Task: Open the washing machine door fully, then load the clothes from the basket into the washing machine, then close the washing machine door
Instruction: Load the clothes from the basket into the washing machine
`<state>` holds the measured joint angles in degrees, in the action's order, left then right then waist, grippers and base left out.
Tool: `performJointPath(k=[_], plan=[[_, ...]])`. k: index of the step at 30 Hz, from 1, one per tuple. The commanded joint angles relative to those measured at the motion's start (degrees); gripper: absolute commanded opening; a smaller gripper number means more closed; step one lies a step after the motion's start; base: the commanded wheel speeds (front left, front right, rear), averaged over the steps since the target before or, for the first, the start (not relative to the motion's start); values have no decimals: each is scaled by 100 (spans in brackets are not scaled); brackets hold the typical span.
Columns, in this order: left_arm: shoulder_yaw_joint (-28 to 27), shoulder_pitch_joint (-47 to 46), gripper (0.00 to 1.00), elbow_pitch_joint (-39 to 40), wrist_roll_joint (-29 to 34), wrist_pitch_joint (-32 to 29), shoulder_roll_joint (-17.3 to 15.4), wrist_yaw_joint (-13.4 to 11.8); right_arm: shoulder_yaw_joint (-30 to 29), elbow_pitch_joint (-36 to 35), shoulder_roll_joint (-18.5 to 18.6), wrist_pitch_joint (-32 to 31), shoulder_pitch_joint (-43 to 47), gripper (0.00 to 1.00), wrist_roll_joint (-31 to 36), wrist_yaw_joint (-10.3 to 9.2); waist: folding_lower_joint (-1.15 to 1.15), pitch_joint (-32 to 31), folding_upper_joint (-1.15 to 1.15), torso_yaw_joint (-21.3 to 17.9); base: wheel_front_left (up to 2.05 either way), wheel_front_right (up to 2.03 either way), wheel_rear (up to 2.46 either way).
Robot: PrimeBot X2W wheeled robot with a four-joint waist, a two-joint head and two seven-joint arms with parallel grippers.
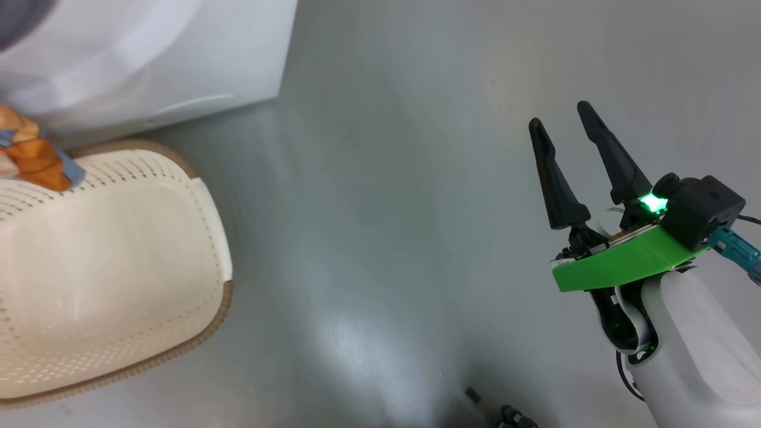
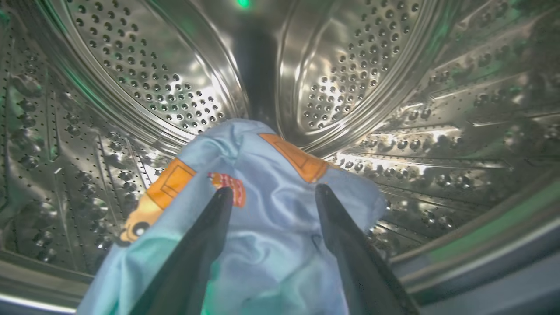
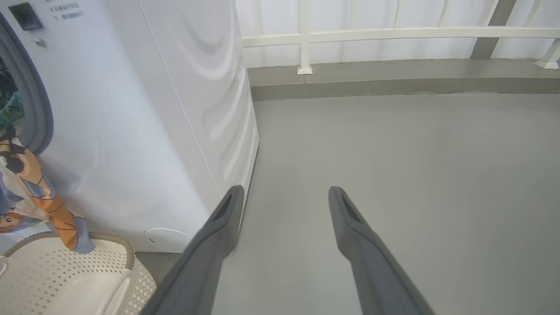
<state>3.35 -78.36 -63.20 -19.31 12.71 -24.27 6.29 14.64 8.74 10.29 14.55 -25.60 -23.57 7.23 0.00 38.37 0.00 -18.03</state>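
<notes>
The drum (image 2: 144, 78) is shiny perforated steel, the clothes (image 2: 271, 227) sheeny soft cloth, the basket (image 1: 119, 267) matt cream plastic.

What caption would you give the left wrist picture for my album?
Left hand, fingers spread, by a light blue garment inside the steel drum.

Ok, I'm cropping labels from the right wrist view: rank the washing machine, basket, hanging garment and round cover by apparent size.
1. washing machine
2. basket and hanging garment: look alike, both cut off at the frame edge, so unranked
3. round cover
</notes>
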Motion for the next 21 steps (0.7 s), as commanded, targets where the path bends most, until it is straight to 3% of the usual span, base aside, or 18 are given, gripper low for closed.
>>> performJointPath(k=[1, 9, 21], plan=[[-6, 188, 100, 81, -71, 69, -196, 46, 83, -83, 41, 45, 73, 100, 53, 25, 0, -234, 0, 104, 0, 0, 0], [30, 1119, 100, 349, -221, 222, 16, 101, 75, 26, 99, 45, 191, 100, 28, 25, 0, -949, 0, 316, 0, 0, 0], [-354, 3244, 100, 2034, -440, 228, 415, 117, 15, 181, 316, 45, 542, 100, -6, 25, 0, -2042, 0, 841, 0, 0, 0]])
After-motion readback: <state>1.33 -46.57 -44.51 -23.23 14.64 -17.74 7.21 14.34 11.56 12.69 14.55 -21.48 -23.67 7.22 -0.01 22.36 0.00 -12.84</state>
